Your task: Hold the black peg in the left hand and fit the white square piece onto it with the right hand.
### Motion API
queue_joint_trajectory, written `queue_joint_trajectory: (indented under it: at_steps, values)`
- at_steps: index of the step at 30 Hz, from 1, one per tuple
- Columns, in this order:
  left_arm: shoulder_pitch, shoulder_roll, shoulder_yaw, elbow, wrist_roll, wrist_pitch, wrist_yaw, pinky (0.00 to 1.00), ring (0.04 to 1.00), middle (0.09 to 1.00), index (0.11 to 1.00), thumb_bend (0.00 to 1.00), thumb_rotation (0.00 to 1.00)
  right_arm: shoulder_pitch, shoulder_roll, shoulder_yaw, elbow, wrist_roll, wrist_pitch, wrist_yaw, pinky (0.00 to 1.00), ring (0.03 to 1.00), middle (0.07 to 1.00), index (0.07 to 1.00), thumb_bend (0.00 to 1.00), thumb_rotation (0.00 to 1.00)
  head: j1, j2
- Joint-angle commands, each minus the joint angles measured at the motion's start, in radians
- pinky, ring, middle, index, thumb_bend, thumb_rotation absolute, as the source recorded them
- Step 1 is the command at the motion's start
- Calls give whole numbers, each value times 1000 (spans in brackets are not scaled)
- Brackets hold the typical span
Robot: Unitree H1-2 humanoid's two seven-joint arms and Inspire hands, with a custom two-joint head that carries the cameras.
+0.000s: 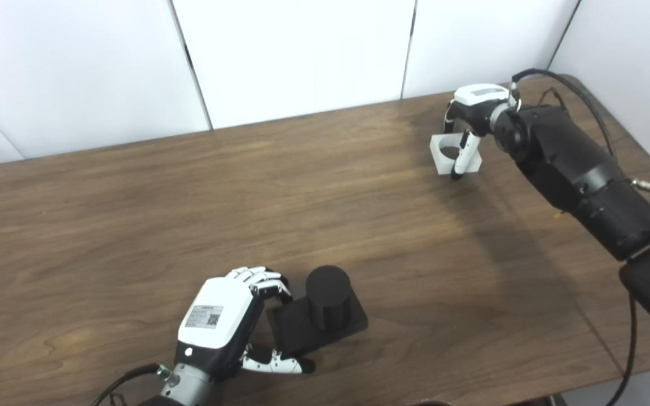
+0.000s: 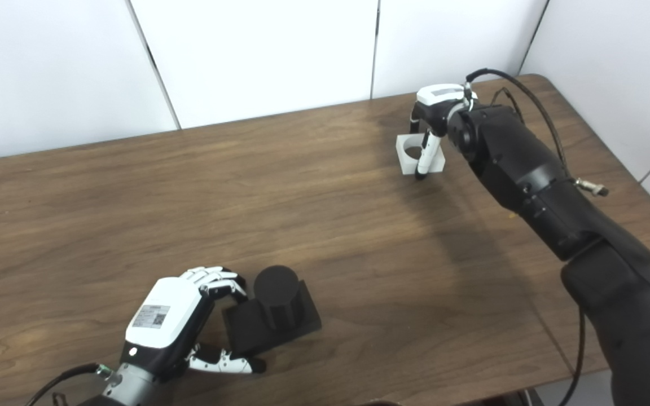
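Both views: left hand [image 1: 220, 327] is at the edge of the black peg's base; right hand [image 2: 435, 121] grasps white square piece [image 2: 418, 155].

My left hand [image 1: 220, 324] has a glossy white back shell carrying a grey label with a small square code (too fine for me to read), black sides, and white-and-black segmented fingers [image 1: 257, 277]. A metal wrist collar meets a black cable. My right hand [image 1: 474, 115] is white-topped over black, on a bulky matte-black arm with looping black cables [image 1: 579, 96].
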Motion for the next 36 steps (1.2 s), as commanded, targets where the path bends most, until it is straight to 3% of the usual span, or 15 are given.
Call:
queue_joint_trajectory:
  at_steps: [1, 4, 8, 11, 15, 20, 25, 31, 36]
  values:
    - [11, 6, -20, 21, 51, 22, -60, 831, 814, 756, 485, 520, 48, -24, -35, -1, -13, -22, -56, -67, 1000, 1000, 930, 494, 544, 146, 1, 0]
    - [11, 3, -21, 17, 58, 23, -60, 831, 813, 755, 485, 520, 48, -5, -49, 17, 4, -58, -142, -185, 1000, 1000, 880, 487, 527, 135, 5, 2]
    - [9, -2, -20, 8, 61, 30, -65, 830, 816, 758, 485, 521, 48, 29, -35, 21, 30, -98, -180, -315, 1000, 992, 852, 486, 524, 130, 5, 4]
    - [6, -5, -20, 4, 64, 36, -67, 831, 818, 759, 485, 520, 48, 39, -29, 21, 47, -102, -186, -352, 1000, 987, 845, 485, 524, 130, 7, 2]
    - [0, -15, -24, 9, 73, 44, -70, 833, 817, 757, 485, 521, 48, 37, -39, 24, 41, -99, -185, -341, 1000, 983, 845, 484, 524, 130, 20, -1]
    - [-10, -26, -34, 23, 84, 45, -72, 829, 814, 756, 485, 521, 49, 38, -66, 15, -50, -84, -207, -279, 1000, 973, 851, 484, 524, 132, 39, -3]
    - [-19, -40, -46, 25, 104, 57, -93, 831, 818, 760, 486, 519, 50, 49, -107, -14, -243, -59, -250, -181, 1000, 981, 857, 485, 524, 134, 61, -2]
    - [-28, -62, -57, 31, 117, 71, -110, 836, 820, 762, 486, 519, 50, 38, -125, -88, -546, 61, -217, 54, 1000, 987, 855, 485, 525, 135, 93, 4]
    - [-34, -78, -65, 36, 118, 79, -123, 841, 820, 762, 486, 519, 50, -28, -117, -115, -736, 195, -135, 294, 1000, 991, 859, 485, 525, 138, 123, 10]
